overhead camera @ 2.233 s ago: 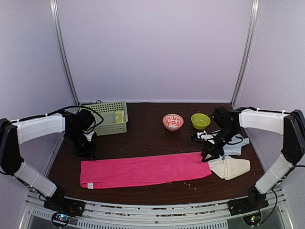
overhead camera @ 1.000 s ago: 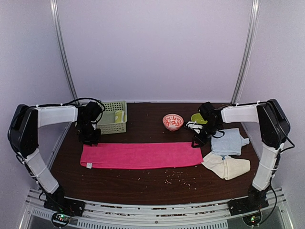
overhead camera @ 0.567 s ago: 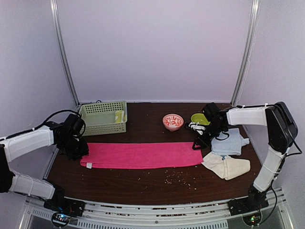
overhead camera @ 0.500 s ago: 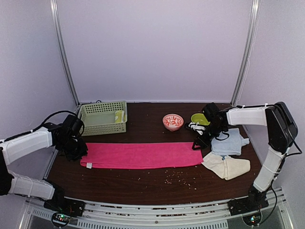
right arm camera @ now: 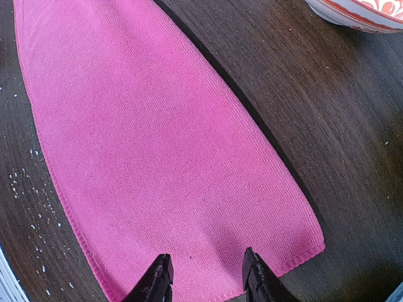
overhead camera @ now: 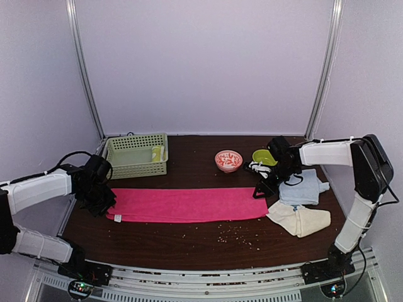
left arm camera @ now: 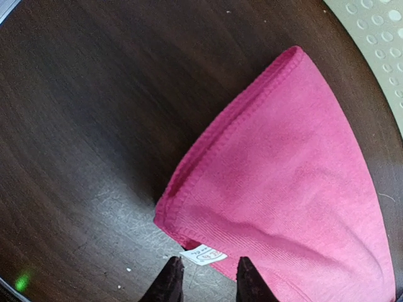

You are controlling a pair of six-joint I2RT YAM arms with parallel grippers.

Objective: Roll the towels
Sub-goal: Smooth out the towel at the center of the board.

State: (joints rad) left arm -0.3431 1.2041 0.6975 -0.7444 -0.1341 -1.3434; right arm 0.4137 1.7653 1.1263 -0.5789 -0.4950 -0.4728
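Observation:
The long pink towel (overhead camera: pixel 189 204) lies flat across the table. My left gripper (overhead camera: pixel 104 202) is open over its left end, its jaws either side of the white label (left arm camera: pixel 204 255) at the near corner (left arm camera: pixel 182 214). My right gripper (overhead camera: pixel 260 189) is open over the towel's right end (right arm camera: pixel 189 176), just above the cloth. The light blue towel (overhead camera: pixel 302 187) and the cream towel (overhead camera: pixel 301 220) lie crumpled at the right. A yellow towel (overhead camera: pixel 157 154) shows inside the basket.
A green plastic basket (overhead camera: pixel 135 155) stands at the back left. A red-patterned bowl (overhead camera: pixel 228 160) and a green bowl (overhead camera: pixel 263 156) stand at the back, the red one also in the right wrist view (right arm camera: pixel 359 12). Crumbs (overhead camera: pixel 236 234) dot the table in front of the towel.
Both arms pulled the pink towel back and flattened it. The left gripper then shifted a little sideways and turned at the towel's left end. The right gripper stayed at the right end.

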